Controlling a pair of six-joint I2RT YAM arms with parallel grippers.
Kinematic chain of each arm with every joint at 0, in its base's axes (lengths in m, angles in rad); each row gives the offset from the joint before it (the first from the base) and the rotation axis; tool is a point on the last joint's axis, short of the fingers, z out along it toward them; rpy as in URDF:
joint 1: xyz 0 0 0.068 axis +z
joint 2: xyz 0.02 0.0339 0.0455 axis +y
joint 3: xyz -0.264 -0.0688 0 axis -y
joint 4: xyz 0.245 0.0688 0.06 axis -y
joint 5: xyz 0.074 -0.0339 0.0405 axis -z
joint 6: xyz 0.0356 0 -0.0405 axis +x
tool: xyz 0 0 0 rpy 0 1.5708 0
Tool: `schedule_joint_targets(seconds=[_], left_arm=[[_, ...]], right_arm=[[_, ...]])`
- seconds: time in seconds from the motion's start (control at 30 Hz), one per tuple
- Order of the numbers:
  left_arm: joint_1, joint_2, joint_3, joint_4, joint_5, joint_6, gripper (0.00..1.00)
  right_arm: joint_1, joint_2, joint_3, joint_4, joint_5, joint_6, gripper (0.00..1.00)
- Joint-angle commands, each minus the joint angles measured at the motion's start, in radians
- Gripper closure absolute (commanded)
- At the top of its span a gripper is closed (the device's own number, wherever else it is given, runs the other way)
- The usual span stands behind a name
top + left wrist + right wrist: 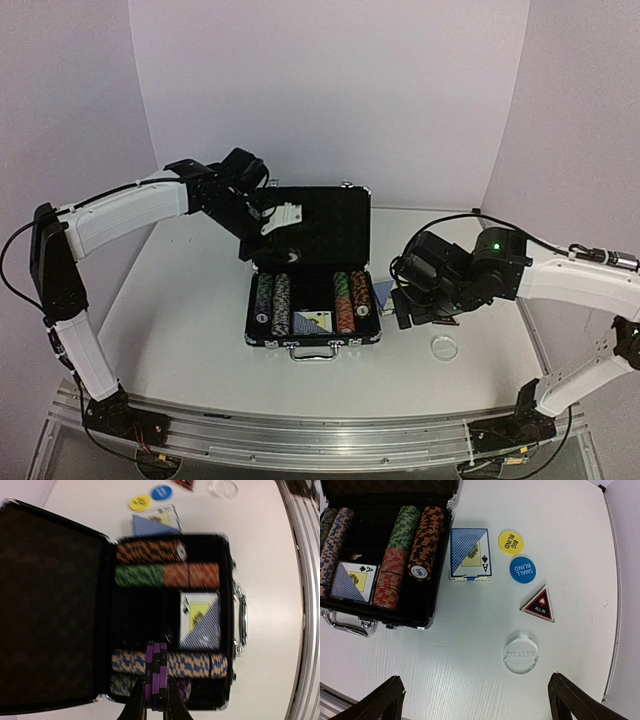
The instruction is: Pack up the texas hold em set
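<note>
From above, you are seeing the black briefcase with silver edges lying open mid-table. The left claw is hanging over its rear left, the right claw just beside its right wall.

On the left wrist, the claw is clenching a short stack of purple striped poker chips above the case's blue-and-tan row.

On the right wrist, the claw is gaping, holding nothing. The clear round plastic disc is lying nearest it. The dark triangular button, blue round disc, yellow round disc and blue-backed card deck are resting farther off, beside the case.
</note>
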Motion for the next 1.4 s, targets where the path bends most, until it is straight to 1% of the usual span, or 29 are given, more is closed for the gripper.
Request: schedule_joint_targets(seconds=[0.0,0.07,0.17,0.33,0.53,0.7,0.87,1.0,1.37], left_arm=[[0.037,-0.130,-0.172,-0.089,0.009,0.228,1.00],[0.048,-0.161,-0.257,-0.077,0.026,0.242,1.00],[0.065,-0.189,-0.376,-0.010,0.046,0.252,1.00],[0.093,-0.163,-0.433,0.030,0.066,0.259,1.00],[0.104,-0.063,-0.430,0.046,0.069,0.255,1.00],[0.105,-0.012,-0.419,0.054,0.060,0.258,1.00],[0.105,0.026,-0.398,0.054,0.070,0.246,1.00],[0.105,0.061,-0.387,0.073,0.046,0.225,1.00],[0.103,0.097,-0.378,0.103,0.024,0.200,1.00]], right_arm=[[-0.010,0.024,0.044,-0.003,0.095,0.128,0.03],[-0.010,0.041,0.044,-0.003,0.109,0.158,0.03],[-0.012,0.072,0.052,-0.004,0.104,0.189,0.03],[-0.012,0.133,0.089,-0.007,0.073,0.195,0.03],[-0.012,0.194,0.124,-0.014,0.047,0.194,0.04],[-0.012,0.218,0.140,-0.019,0.048,0.189,0.04],[-0.014,0.230,0.147,-0.021,0.048,0.186,0.04],[-0.014,0.234,0.148,-0.023,0.046,0.185,0.04],[-0.015,0.239,0.140,-0.032,0.043,0.193,0.04]])
